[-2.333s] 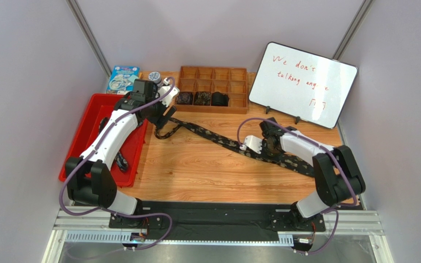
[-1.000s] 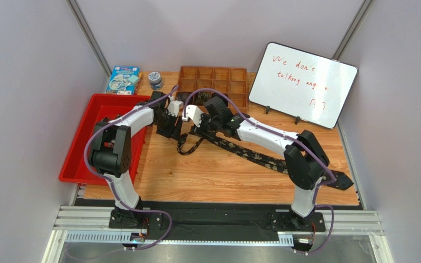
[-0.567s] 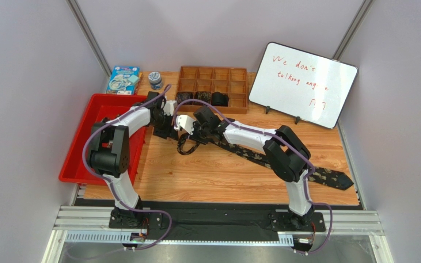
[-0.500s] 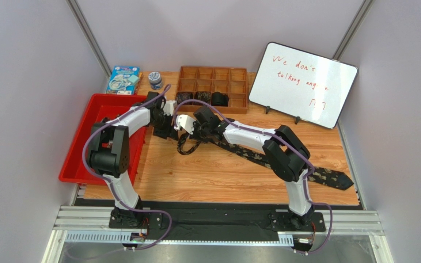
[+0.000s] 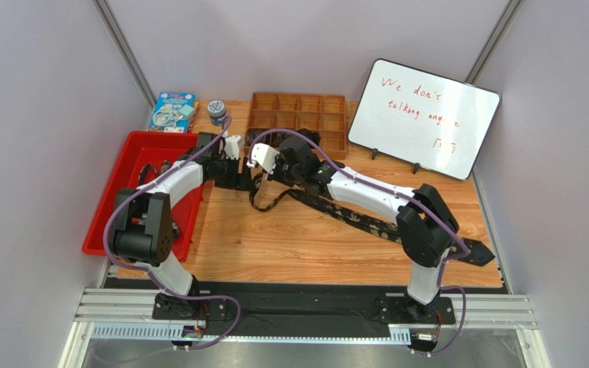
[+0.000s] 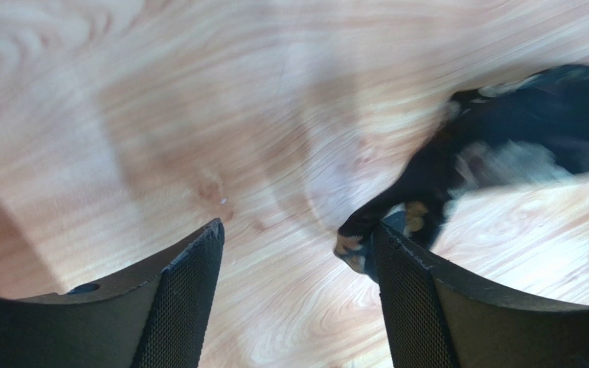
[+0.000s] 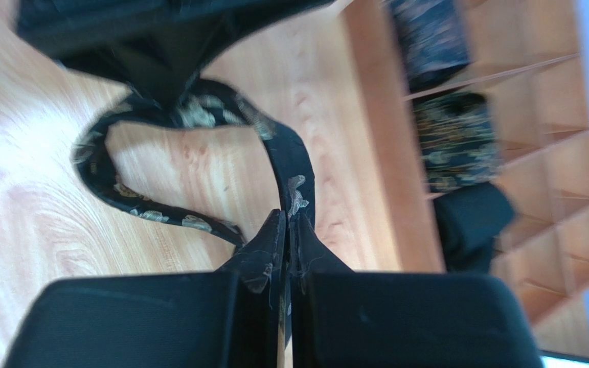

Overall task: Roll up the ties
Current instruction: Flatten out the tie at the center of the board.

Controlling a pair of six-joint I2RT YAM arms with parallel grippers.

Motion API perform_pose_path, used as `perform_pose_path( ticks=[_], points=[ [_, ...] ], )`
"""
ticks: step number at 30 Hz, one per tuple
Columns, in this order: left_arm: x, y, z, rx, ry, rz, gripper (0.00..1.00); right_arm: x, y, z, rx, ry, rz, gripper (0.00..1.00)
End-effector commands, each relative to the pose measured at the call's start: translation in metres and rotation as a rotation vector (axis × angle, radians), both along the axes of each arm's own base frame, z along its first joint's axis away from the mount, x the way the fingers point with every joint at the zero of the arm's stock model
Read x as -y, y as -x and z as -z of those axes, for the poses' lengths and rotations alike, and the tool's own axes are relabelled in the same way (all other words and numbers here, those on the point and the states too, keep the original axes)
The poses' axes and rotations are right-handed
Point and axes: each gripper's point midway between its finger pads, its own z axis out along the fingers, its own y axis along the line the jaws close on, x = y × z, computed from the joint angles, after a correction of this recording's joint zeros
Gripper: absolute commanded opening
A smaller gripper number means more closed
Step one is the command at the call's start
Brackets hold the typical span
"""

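One long dark tie (image 5: 359, 217) with pale floral speckles lies diagonally on the wooden table, its wide end at the right front. Its narrow end curls in a loop (image 5: 262, 198). My right gripper (image 5: 274, 182) is shut on the tie (image 7: 294, 165) just behind that loop; the strip runs between the closed fingers. My left gripper (image 5: 238, 178) is open just left of the loop. In the left wrist view the tie's tip (image 6: 367, 230) lies against the right finger's (image 6: 413, 299) tip, with bare wood between the jaws. Three rolled tie coils (image 7: 455, 138) sit in the organizer's front cells.
A wooden compartment organizer (image 5: 297, 107) stands at the back. A red bin (image 5: 132, 192) is at the left, with a blue box (image 5: 172, 111) and a small jar (image 5: 215, 110) behind it. A whiteboard (image 5: 424, 115) leans at the back right.
My right gripper has drawn back and slightly right with the tie, pulling the loop along. My left gripper has shifted a little back and stays open.
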Motion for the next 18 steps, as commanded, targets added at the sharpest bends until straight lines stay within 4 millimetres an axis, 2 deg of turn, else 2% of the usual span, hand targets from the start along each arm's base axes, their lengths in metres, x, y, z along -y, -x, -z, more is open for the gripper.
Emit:
perform_pose_path(
  ticks=[1, 2, 3, 4, 6, 10, 11, 13, 15, 18],
  points=[
    [0.019, -0.017, -0.034, 0.188, 0.15, 0.061, 0.79, -0.003, 0.005, -0.068, 0.06, -0.143, 0.006, 0.0],
    [0.022, -0.023, -0.04, 0.235, 0.172, 0.076, 0.79, -0.002, 0.006, -0.073, 0.06, -0.15, 0.011, 0.0],
    [0.023, -0.021, -0.04, 0.23, 0.196, 0.086, 0.79, 0.0, 0.007, -0.081, 0.064, -0.162, 0.008, 0.0],
    [0.035, -0.013, -0.046, 0.223, 0.272, 0.154, 0.79, 0.003, 0.009, -0.082, 0.057, -0.154, 0.007, 0.0],
    [0.043, -0.013, -0.052, 0.248, 0.323, 0.205, 0.77, 0.004, 0.011, -0.091, 0.065, -0.165, -0.004, 0.0],
    [0.055, -0.01, -0.059, 0.255, 0.4, 0.269, 0.71, 0.012, 0.009, -0.096, 0.083, -0.155, -0.008, 0.0],
    [0.055, -0.01, -0.058, 0.249, 0.402, 0.275, 0.65, 0.014, 0.009, -0.096, 0.082, -0.154, -0.008, 0.0],
    [0.057, -0.011, -0.06, 0.254, 0.41, 0.283, 0.6, 0.019, 0.009, -0.095, 0.073, -0.153, -0.004, 0.0],
    [0.058, -0.014, -0.061, 0.258, 0.412, 0.284, 0.52, 0.022, 0.009, -0.095, 0.072, -0.154, -0.006, 0.0],
    [0.062, -0.014, -0.06, 0.241, 0.417, 0.292, 0.48, 0.025, 0.006, -0.095, 0.073, -0.153, 0.001, 0.0]
  ],
)
